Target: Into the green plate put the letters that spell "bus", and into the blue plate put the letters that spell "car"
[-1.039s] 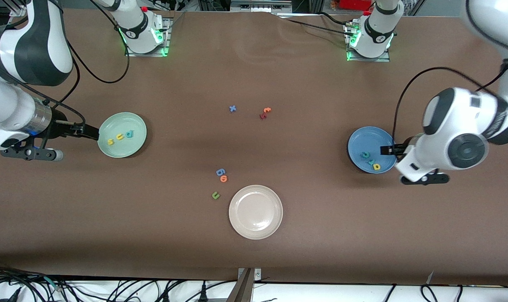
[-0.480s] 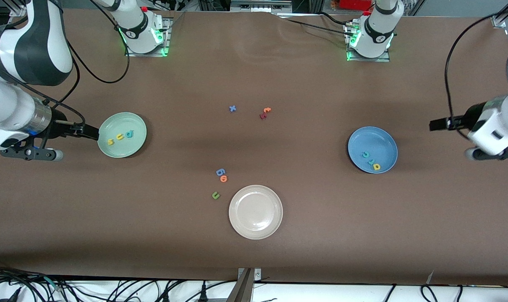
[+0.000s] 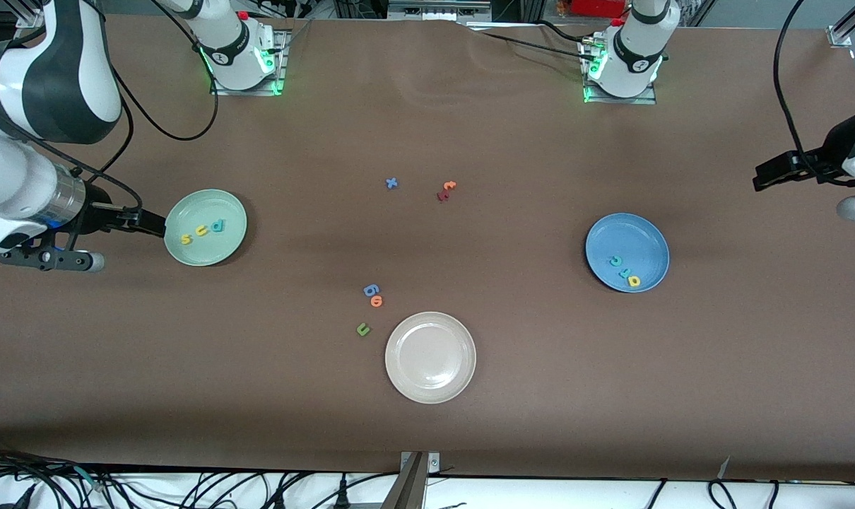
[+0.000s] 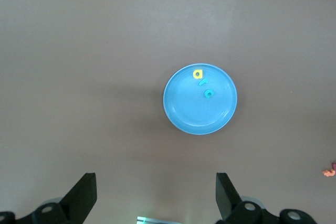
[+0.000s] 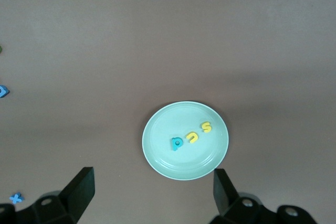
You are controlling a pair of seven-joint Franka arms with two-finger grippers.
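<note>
The left gripper is no longer at the blue plate — a second ago it hung at that plate's rim, and now it has pulled well away, up over the bare desk at the left arm's end. Its jaws stand wide and hold nothing; the left wrist view shows both fingers apart with only brown desk between them. The right gripper has not moved: it waits just beside the green plate, jaws likewise wide and empty.

That retreat reads as a finish rather than a pause. All three "car" letters lie in the blue plate and all three "bus" letters lie in the green plate, so by my judgement nothing is left to sort.

The "car" letters are tiny foam pieces in a short row toward the plate's nearer edge — a teal c, a small teal r and a yellow a, close together. The "bus" letters sit mid-plate in a row: a yellow s, a yellow u and a teal b. Both plates are round and glossy, far bigger than their letters.

The stray letters — a blue x, an olive u and others — remain out on the desk, and the cream plate is empty.
</note>
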